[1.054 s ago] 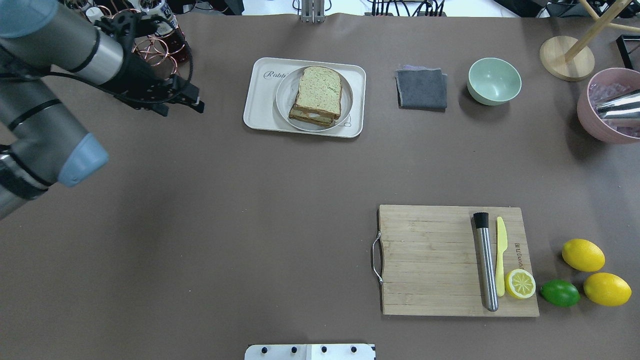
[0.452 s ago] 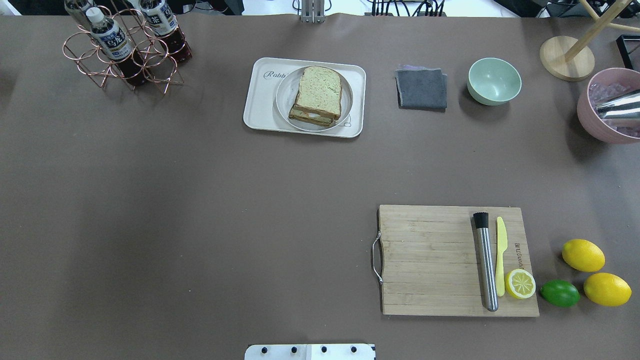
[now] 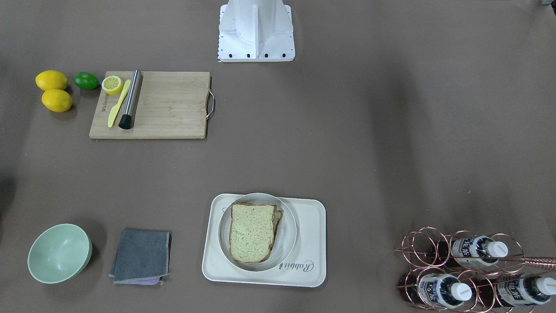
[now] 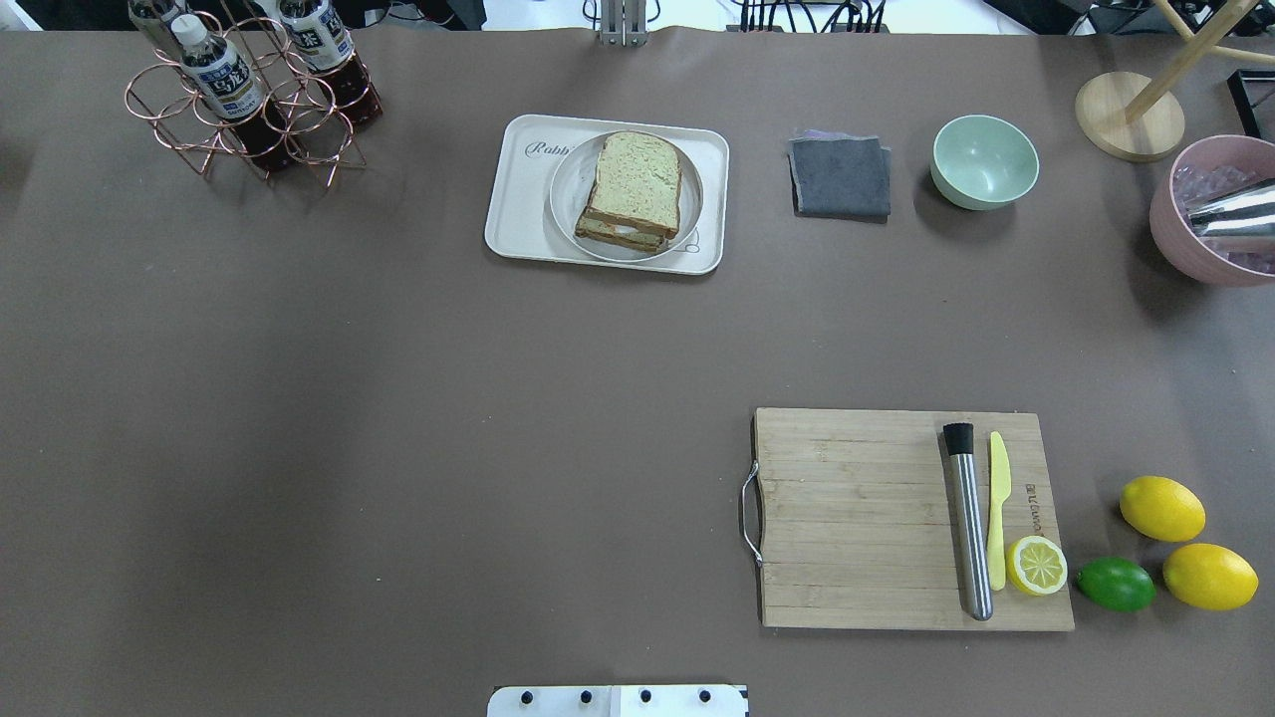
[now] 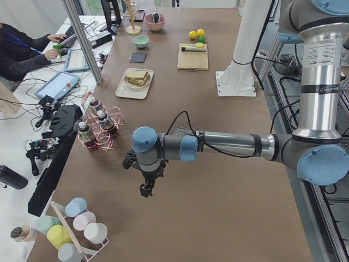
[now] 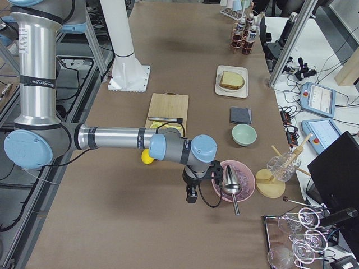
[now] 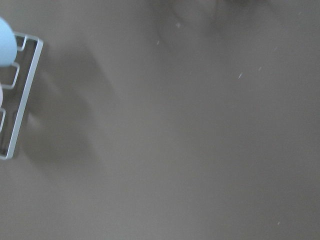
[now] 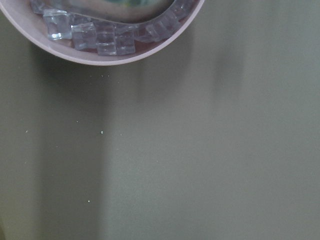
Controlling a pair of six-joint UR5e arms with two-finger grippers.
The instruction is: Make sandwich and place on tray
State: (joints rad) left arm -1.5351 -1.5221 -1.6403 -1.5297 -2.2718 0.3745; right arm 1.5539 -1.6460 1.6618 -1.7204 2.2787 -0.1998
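Far from both grippers, the sandwich [image 4: 634, 184] sits on a round plate [image 4: 564, 204], and the plate sits on the tray [image 4: 513, 224]. The left gripper [image 5: 146, 189] hangs over one end of the brown table [image 4: 398, 398] and points down. The bottle rack [image 5: 98, 128] stands near it, and the tray is well past that. The right gripper [image 6: 190, 196] hangs at the other end, just beside the pink bowl [image 4: 1185, 254] of ice cubes [image 8: 85, 35]. It points down too. I cannot tell if either one's jaws are spread or pressed together.
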